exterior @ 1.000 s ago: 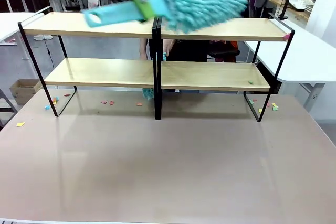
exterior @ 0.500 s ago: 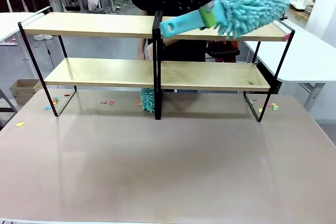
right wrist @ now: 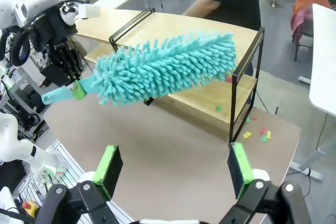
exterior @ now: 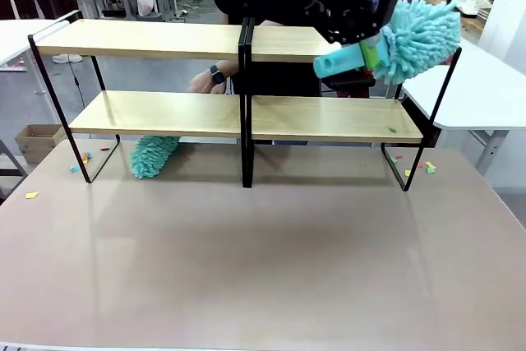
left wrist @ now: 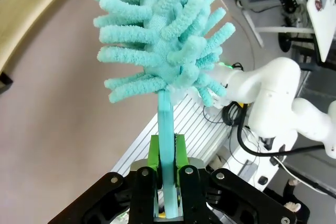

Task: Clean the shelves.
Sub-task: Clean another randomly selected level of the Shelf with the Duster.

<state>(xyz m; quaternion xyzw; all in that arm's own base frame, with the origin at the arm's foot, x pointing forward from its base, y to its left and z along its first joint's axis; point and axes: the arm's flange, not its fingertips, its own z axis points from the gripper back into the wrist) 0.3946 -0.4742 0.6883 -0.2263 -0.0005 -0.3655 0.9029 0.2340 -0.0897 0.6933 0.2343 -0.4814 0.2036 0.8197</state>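
Holding a duster (exterior: pixel 421 32) — left pincer (exterior: pixel 370 40) near shelves (exterior: pixel 329 119), right end.

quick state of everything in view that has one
left gripper: shut on handle of held duster
held duster: lifted, by top right end of shelves
right gripper: open, empty
shelves: upright on table, boards nearly bare
second duster: under lower left board
paper scraps: scattered on table

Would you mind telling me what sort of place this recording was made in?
Probably a robotics lab or workshop: a white robot arm on a metal frame, several white tables, and shelves set up on a worktable.
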